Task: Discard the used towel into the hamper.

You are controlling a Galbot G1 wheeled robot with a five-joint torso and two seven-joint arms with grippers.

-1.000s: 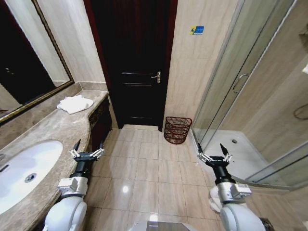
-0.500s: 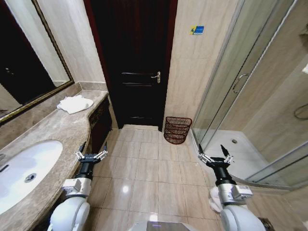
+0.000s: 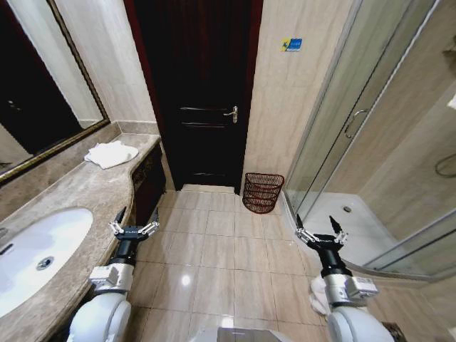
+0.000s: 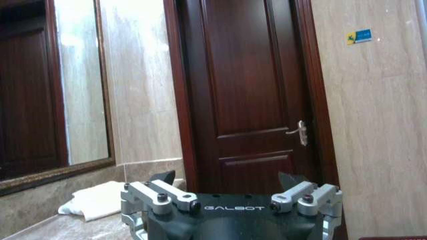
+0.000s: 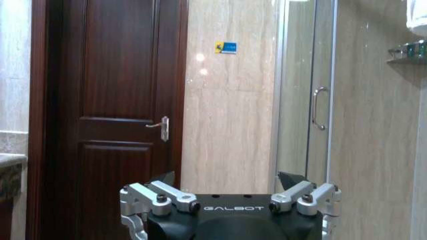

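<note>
Left gripper (image 3: pixel 133 229) spread wide and empty, poised low beside the counter (image 3: pixel 85 189) edge above the floor tiles. Right gripper (image 3: pixel 320 235) likewise splayed and holding nothing, out over the tiles near the shower (image 3: pixel 370 235) threshold. Both raised forward at matching height, apparently a ready carry posture for travel (nothing within reach of either).

Towel (image 3: pixel 111 153) lying folded and white at the far end of the counter, under the mirror (image 3: pixel 43 92) corner, well apart from the left gripper. Seen too from the left wrist (image 4: pixel 100 200), a low soft heap on the stone, beyond the gripper's prongs. Long axis running roughly across the counter's width, a loose flap trailing toward the near side; exact fold lines too small to tell.

Hamper (image 3: pixel 262 192) standing upright on the floor against the wall, between the door (image 3: pixel 203 92) and the shower glass, mouth open upward, tapering to its base. Appears empty. Placed clear of the door swing, well apart from the towel.

Judged at the outset: towel not yet grasped, approach to the counter's far end required first.
</note>
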